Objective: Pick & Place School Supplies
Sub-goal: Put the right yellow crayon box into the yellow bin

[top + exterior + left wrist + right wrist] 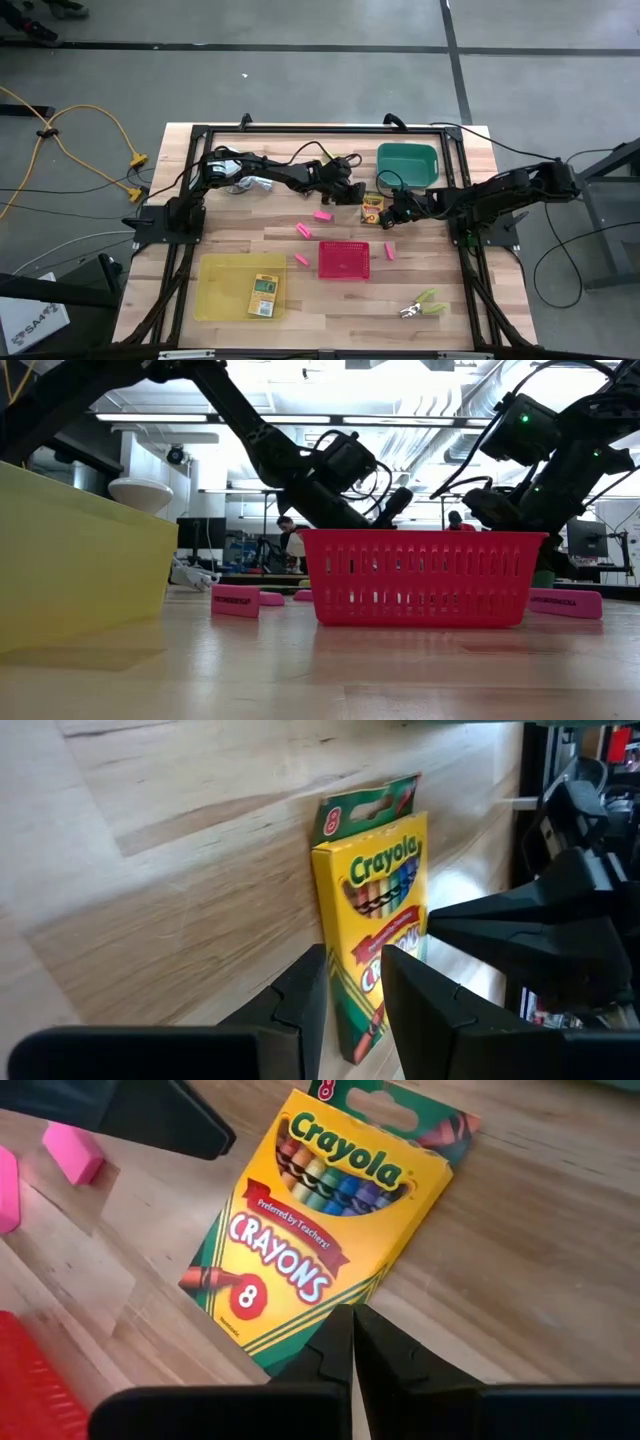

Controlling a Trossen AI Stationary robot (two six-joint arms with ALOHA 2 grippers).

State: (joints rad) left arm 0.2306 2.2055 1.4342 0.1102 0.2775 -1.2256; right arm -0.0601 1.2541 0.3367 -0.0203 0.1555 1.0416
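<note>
- We are seeing the table (420,300) carrying a green tray (407,165), with the crayon box (372,208) lying flat just in front of it.
- The left gripper (356,193) is hovering at the box's edge, fingers (300,1000) partly apart, clamping nothing.
- The right gripper (390,213) is sitting opposite, fingers together, tips at the box's other edge.

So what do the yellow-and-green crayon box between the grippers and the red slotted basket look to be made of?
Yellow-and-green crayon box: looks like printed cardboard with a slight sheen; flat panels, folded hang tab. Red slotted basket: probably moulded plastic; thin, even ribs, uniform colour.
</note>
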